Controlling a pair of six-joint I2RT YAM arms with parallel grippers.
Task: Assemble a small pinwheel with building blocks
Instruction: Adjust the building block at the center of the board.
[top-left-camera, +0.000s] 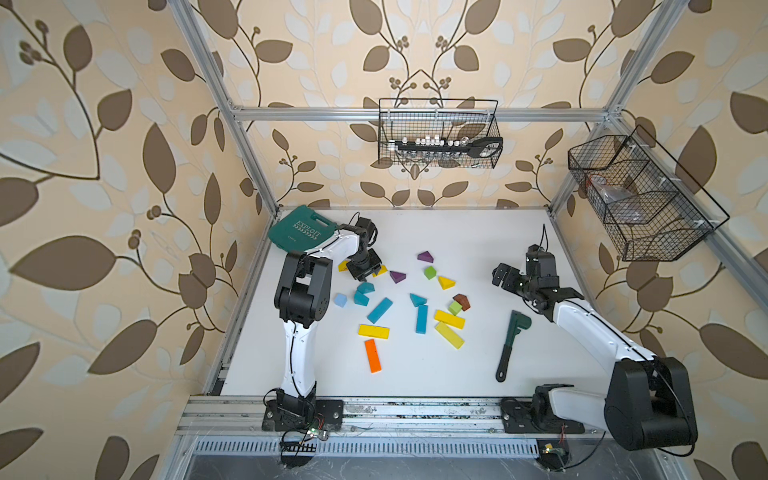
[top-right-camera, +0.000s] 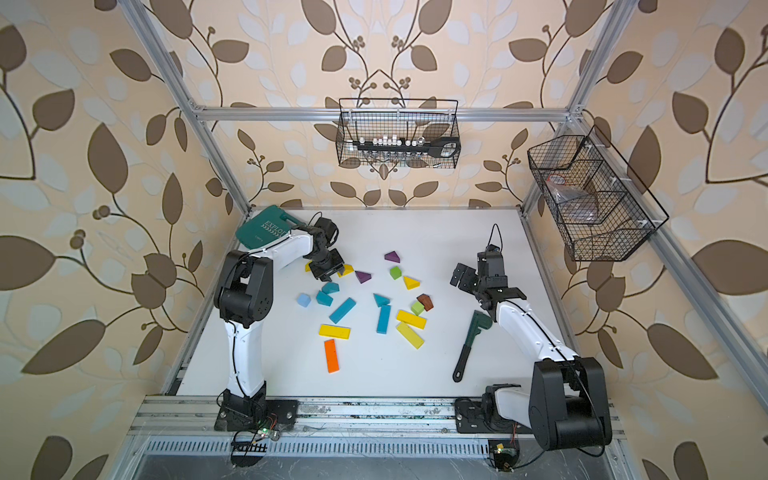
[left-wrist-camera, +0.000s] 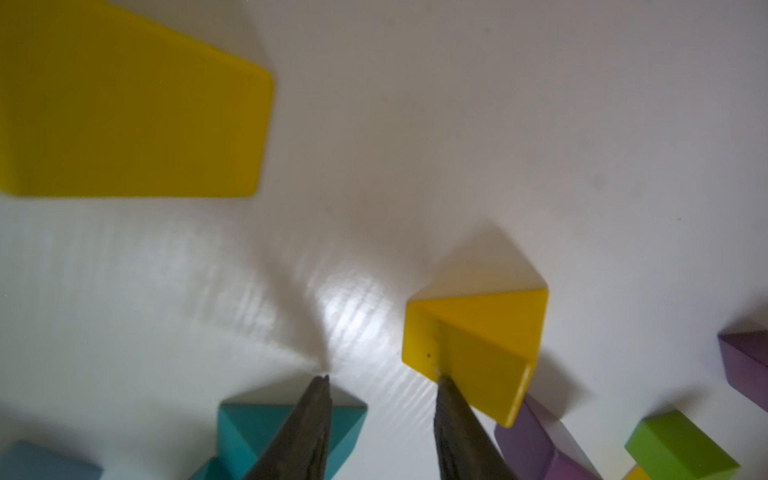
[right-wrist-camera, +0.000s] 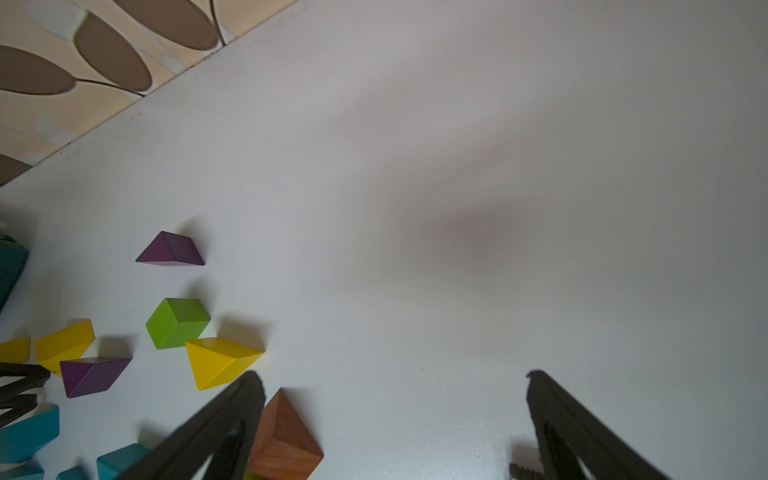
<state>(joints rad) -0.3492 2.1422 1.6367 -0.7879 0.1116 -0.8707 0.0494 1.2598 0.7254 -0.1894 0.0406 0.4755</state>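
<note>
The building blocks lie scattered on the white table (top-left-camera: 457, 241): teal bars (top-left-camera: 380, 310), yellow bars (top-left-camera: 374, 331), an orange bar (top-left-camera: 372, 355), purple wedges (top-left-camera: 397, 276), green cubes (top-left-camera: 430, 272) and a brown wedge (top-left-camera: 462, 301). My left gripper (top-left-camera: 365, 272) points down at the far left of the spread. In its wrist view the left gripper (left-wrist-camera: 382, 377) is open with bare table in the gap; one fingertip (left-wrist-camera: 442, 384) overlaps the edge of a small yellow wedge (left-wrist-camera: 478, 328). A bigger yellow block (left-wrist-camera: 124, 112) lies beyond. My right gripper (right-wrist-camera: 395, 380) hangs wide open over bare table, right of the brown wedge (right-wrist-camera: 286, 436).
A dark green toy wrench (top-left-camera: 512, 345) lies on the table beside the right arm. A teal case (top-left-camera: 297, 230) sits at the far left corner behind the left arm. Two wire baskets (top-left-camera: 438, 133) hang on the frame above the back and right edges.
</note>
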